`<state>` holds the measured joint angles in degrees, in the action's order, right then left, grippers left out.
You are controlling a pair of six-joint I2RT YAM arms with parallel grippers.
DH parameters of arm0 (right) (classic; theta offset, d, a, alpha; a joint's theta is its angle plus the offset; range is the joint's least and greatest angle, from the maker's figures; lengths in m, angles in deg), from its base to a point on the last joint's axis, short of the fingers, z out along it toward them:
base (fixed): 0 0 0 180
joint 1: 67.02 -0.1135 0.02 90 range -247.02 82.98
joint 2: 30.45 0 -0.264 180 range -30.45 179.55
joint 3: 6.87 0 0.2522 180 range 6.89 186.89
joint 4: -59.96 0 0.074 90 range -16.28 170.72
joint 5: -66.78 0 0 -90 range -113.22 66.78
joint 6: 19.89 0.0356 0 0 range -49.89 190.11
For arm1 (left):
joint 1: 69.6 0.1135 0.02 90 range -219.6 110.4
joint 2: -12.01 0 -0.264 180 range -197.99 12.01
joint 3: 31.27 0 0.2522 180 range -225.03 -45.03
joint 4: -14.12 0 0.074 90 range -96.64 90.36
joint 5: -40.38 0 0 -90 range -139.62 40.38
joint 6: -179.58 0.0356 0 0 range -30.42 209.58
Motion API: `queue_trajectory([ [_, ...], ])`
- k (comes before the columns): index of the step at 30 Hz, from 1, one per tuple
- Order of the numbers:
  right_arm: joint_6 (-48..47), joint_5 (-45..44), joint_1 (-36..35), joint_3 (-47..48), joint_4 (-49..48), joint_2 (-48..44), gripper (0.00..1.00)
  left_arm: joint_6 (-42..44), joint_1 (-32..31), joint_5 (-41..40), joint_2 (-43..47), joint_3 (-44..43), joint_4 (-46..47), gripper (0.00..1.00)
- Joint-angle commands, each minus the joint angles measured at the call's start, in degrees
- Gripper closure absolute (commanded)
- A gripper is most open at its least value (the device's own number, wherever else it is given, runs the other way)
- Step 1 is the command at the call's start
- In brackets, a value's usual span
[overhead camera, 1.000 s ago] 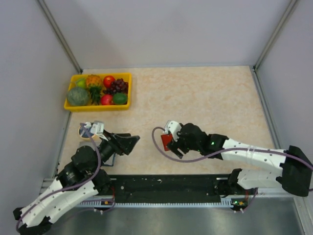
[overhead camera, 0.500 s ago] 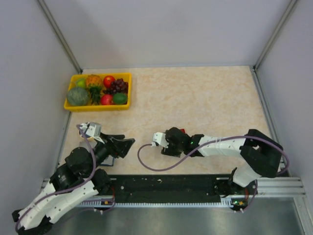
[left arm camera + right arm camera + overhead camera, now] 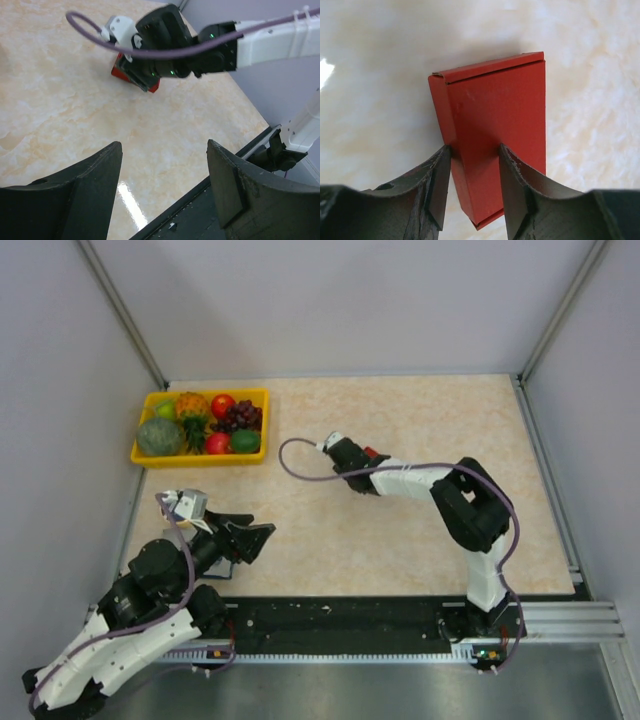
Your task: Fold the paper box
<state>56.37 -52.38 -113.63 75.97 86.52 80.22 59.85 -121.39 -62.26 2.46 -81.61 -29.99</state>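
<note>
The paper box (image 3: 495,100) is a closed bright red cardboard box lying against the marble tabletop. My right gripper (image 3: 475,150) is closed narrowly on its near end. One finger is at the box's left edge and the other lies across its red face. In the left wrist view the box (image 3: 134,80) shows under my right gripper (image 3: 150,75). In the top view my right gripper (image 3: 347,462) is at mid-table and covers most of the box. My left gripper (image 3: 165,152) is open and empty, high at the left front.
A yellow tray (image 3: 200,460) of toy fruit stands at the far left. A black rail (image 3: 340,615) runs along the near edge. Grey walls close in the left, back and right. The right arm's purple cable (image 3: 295,455) loops out beside the gripper.
My right arm has stretched from near the front rail out to mid-table, taking the red box with it. My left gripper has drawn back slightly and stays open.
</note>
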Motion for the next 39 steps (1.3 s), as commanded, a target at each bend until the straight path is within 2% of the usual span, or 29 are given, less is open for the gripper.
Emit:
queue_trajectory([
  [1, 9.25, -3.01, 11.51, 11.74, 15.39, 8.22, 0.57, 1.52, 0.20, 3.14, -3.46, -0.34, 5.38, 0.27],
  [3, 8.56, -2.65, 14.95, 15.98, 16.99, 10.78, 0.56, 1.44, 0.11, 5.60, -5.74, 0.01, 8.27, 0.27],
  [7, 7.85, 0.08, 22.94, 32.47, 24.44, 18.69, 0.56, 1.43, 0.20, 8.60, -9.79, 0.81, 11.44, 0.27],
  [10, 6.71, 0.42, 25.86, 42.06, 27.62, 25.37, 0.56, 1.96, 0.20, 9.48, -12.25, 0.72, 12.15, 0.27],
  [15, 6.88, 2.19, 32.19, 51.58, 30.44, 31.69, 0.56, 1.44, 0.29, 8.60, -14.01, 1.60, 13.56, 0.28],
  [21, 12.06, 2.10, 37.02, 67.91, 34.66, 39.61, 0.57, -0.49, 0.20, 9.30, -17.96, 1.60, 15.84, 0.29],
  [27, 17.07, -0.80, 40.36, 74.70, 34.93, 43.84, 0.59, -2.78, 0.29, 9.66, -19.90, 1.95, 17.43, 0.29],
  [35, 14.00, -1.59, 41.69, 79.72, 31.42, 47.71, 0.58, -3.66, 0.29, 8.87, -22.19, 0.98, 17.60, 0.31],
  [39, 12.09, -0.63, 41.25, 80.16, 28.87, 45.16, 0.47, -4.01, 0.29, 8.34, -22.89, 0.46, 17.78, 0.32],
])
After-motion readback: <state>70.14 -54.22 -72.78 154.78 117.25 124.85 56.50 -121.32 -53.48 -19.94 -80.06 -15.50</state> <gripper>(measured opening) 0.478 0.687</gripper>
